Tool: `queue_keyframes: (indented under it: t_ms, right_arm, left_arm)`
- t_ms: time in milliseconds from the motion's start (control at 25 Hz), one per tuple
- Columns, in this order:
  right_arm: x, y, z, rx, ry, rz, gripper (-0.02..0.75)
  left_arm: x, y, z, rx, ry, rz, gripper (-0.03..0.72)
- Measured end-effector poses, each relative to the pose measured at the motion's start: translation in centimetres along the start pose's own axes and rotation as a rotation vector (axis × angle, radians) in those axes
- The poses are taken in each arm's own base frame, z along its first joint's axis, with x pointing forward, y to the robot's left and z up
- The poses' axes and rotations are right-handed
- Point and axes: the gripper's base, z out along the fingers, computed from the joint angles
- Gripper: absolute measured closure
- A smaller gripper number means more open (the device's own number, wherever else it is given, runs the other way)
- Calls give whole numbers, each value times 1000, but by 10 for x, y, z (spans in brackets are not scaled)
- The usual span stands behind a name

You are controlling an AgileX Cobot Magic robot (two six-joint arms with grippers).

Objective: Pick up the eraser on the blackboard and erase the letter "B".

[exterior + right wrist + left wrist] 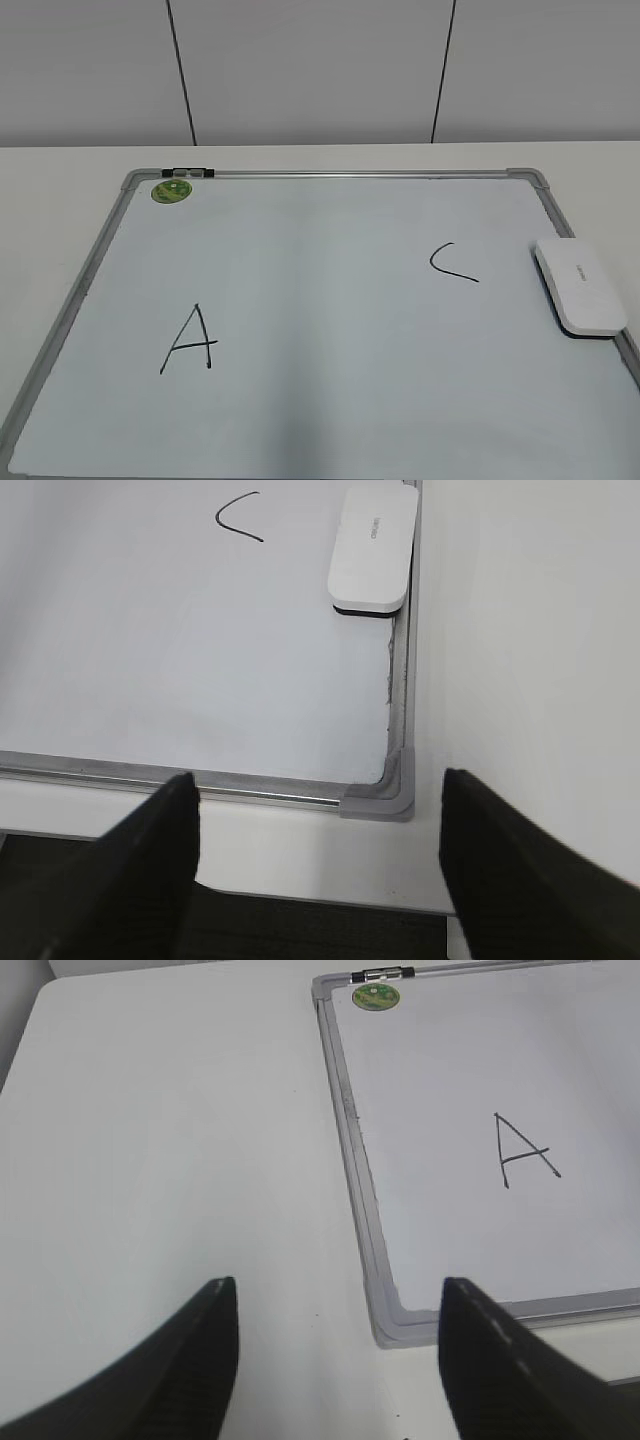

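The blackboard (320,300) is a white board with a grey frame, lying flat on the table. The white eraser (580,287) lies at its right edge, partly over the frame, and also shows in the right wrist view (372,548). No letter "B" shows on the board; only a black "A" (190,340) and a black "C" (452,262) are drawn. My left gripper (335,1290) is open and empty over the table by the board's near left corner (395,1325). My right gripper (318,775) is open and empty above the near right corner (385,795). Neither gripper shows in the exterior view.
A round green sticker (171,190) sits at the board's far left corner, next to a small black clip (190,173) on the frame. White table (150,1140) lies left of the board. The table's front edge (300,895) is just below the right gripper.
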Motion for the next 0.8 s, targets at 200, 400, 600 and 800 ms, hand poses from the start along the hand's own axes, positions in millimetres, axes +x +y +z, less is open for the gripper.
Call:
queue_keyframes:
  t_ms: [200, 400, 600, 800]
  right_arm:
    - [0, 0, 0, 0, -2, 0, 184]
    - [0, 0, 0, 0, -4, 0, 184]
    - [-1, 0, 0, 0, -6, 0, 184]
    - [-1, 0, 0, 0, -6, 0, 184]
  left_arm:
    - [0, 0, 0, -2, 0, 1, 237]
    - [0, 0, 0, -4, -2, 2, 262]
    - [1, 0, 1, -4, 2, 2, 267]
    - [1, 0, 1, -4, 0, 2, 269]
